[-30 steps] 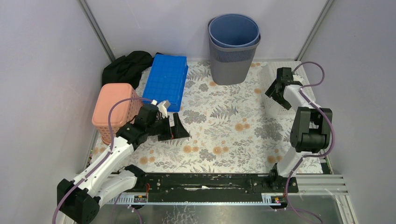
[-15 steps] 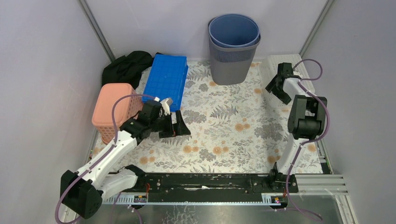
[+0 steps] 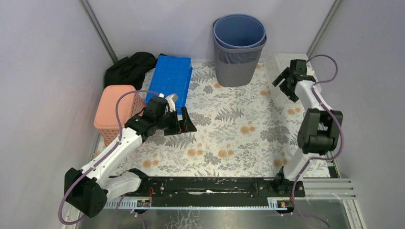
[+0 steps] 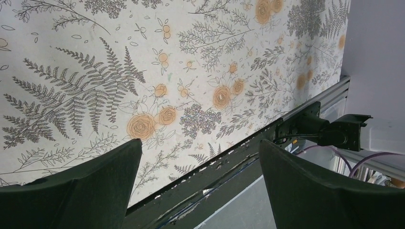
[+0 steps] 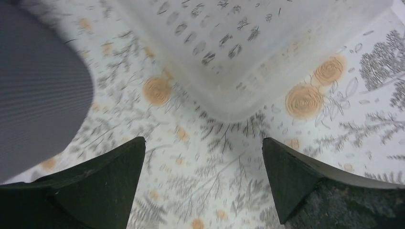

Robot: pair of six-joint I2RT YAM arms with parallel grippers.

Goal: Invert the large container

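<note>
A grey wastebasket with a blue one nested inside stands upright at the back centre; its ribbed side shows in the right wrist view. A white perforated container sits at the back right, and its corner shows in the right wrist view. My right gripper is open and empty, hovering over the mat just in front of that corner. My left gripper is open and empty above the floral mat, near the blue crate.
A pink basket stands at the left, with black cloth behind it. The blue crate lies bottom up. The black rail runs along the near edge, also in the left wrist view. Walls close in at the back, left and right.
My right gripper has moved back and up, closer to the white container's corner. My left gripper has shifted slightly back towards the blue crate. Both stay open.
</note>
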